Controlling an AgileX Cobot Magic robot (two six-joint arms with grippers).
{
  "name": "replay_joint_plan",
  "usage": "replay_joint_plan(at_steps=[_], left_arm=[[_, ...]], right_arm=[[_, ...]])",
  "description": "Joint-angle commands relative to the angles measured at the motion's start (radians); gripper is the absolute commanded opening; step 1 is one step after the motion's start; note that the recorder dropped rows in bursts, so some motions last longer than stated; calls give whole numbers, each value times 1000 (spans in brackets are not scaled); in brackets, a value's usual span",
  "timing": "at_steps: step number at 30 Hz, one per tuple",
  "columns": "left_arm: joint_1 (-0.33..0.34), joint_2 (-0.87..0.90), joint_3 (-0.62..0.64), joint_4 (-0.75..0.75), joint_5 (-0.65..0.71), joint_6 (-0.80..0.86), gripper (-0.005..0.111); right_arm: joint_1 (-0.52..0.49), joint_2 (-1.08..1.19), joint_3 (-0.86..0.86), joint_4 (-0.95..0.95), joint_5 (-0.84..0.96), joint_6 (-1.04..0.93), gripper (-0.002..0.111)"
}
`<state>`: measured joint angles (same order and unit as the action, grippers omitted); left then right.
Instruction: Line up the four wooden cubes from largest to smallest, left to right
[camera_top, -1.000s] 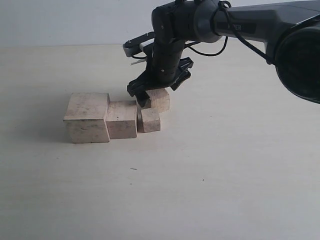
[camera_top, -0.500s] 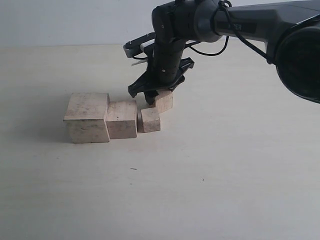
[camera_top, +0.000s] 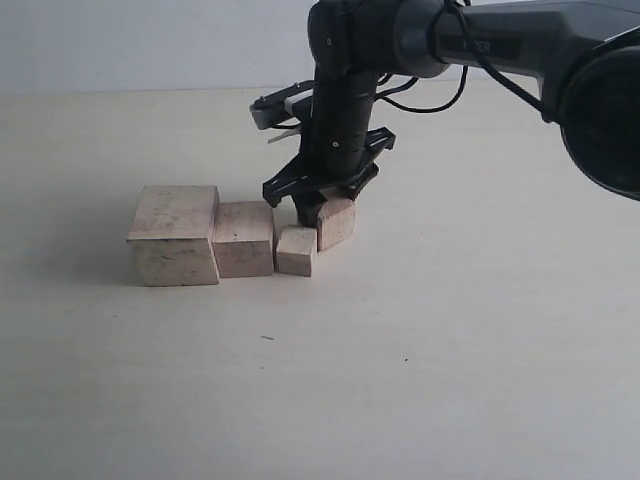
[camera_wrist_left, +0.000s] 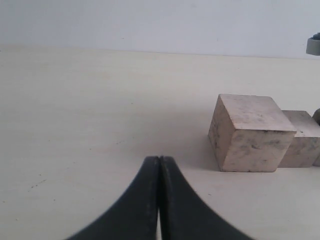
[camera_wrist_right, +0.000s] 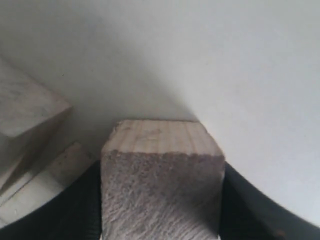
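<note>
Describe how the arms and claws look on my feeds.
The right arm is glossy dark grey with rounded joints, faint lettering on its link, and black cables looping at the wrist. A pale grey module sits there. The right claw is black. The left claw shows two black, curved, tapering fingers.

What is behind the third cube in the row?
Behind the third cube, toward the right, a fourth cube sits tilted in the right tool; its left part is covered.
</note>
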<state>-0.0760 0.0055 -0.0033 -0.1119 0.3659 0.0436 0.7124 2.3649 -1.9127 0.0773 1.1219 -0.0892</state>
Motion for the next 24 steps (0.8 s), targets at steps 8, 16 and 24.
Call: replay_joint_plan(at_steps=[8,16,24], left_arm=[[-7,-6,3,-1,-11,4,0],[-7,-6,3,-1,-11,4,0],[-7,-6,3,-1,-11,4,0]], right_arm=[[-1,-7,1,73,99,-66,0],[-1,-24,1,138,99,-109,0],[-1,-65,35,125,99,-111,0]])
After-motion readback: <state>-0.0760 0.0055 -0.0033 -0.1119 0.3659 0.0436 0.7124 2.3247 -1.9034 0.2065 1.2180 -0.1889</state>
